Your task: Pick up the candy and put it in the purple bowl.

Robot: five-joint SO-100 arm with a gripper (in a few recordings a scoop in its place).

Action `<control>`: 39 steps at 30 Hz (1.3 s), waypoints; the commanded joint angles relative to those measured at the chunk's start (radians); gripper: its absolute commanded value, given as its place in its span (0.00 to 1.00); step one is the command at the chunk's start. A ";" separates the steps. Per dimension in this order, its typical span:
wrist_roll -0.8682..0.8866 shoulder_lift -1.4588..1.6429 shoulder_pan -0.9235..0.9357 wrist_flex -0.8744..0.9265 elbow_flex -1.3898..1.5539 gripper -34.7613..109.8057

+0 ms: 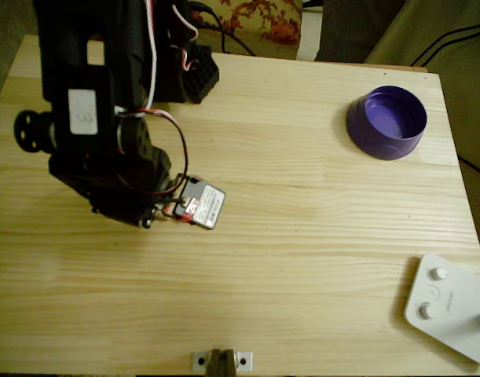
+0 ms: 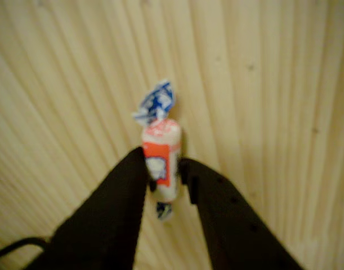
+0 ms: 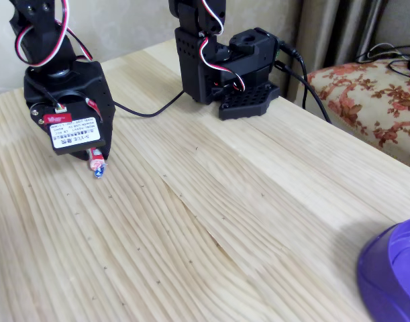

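Observation:
The candy (image 2: 160,140) is a small white and orange-red sweet with bluish twisted ends. It is pinched between the two black fingers of my gripper (image 2: 161,169), which is shut on it. In the fixed view the candy (image 3: 97,165) hangs from the gripper (image 3: 92,158) at the table's left, its lower end close to the wood; I cannot tell whether it touches. The purple bowl (image 1: 371,141) stands empty at the far right of the overhead view, well away from the arm. Its rim (image 3: 382,272) shows at the lower right corner of the fixed view.
The arm's black base (image 3: 221,64) with cables sits at the table's back edge. A white device with round buttons (image 1: 452,310) lies at the lower right corner in the overhead view. Bare wood (image 1: 302,220) lies between gripper and bowl.

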 commanded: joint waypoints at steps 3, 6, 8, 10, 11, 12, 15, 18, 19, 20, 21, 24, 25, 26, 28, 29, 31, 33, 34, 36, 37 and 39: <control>0.018 0.055 -0.021 -0.005 0.002 0.24; 0.075 0.097 -0.017 0.066 -0.051 0.24; 0.112 0.140 -0.021 0.137 -0.091 0.24; 0.143 0.192 -0.037 0.206 -0.120 0.24; 0.169 0.216 -0.044 0.232 -0.135 0.24; 0.193 0.236 -0.054 0.256 -0.150 0.24; 0.264 0.290 -0.083 0.304 -0.202 0.24; 0.351 0.331 -0.110 0.339 -0.261 0.24; 0.377 0.344 -0.115 0.356 -0.282 0.24; 0.416 0.359 -0.123 0.368 -0.301 0.24; 0.463 0.376 -0.126 0.379 -0.321 0.24; 0.617 0.422 -0.126 0.420 -0.382 0.24; 0.653 0.434 -0.132 0.439 -0.403 0.24; 0.687 0.445 -0.141 0.456 -0.425 0.24; 0.749 0.466 -0.160 0.480 -0.460 0.24; 0.779 0.480 -0.166 0.483 -0.476 0.24; 0.845 0.511 -0.169 0.483 -0.502 0.24; 0.905 0.546 -0.169 0.483 -0.520 0.24; 0.937 0.568 -0.173 0.488 -0.523 0.24; 0.985 0.607 -0.189 0.502 -0.526 0.24; 1.014 0.629 -0.199 0.512 -0.526 0.24; 1.035 0.681 -0.236 0.532 -0.522 0.24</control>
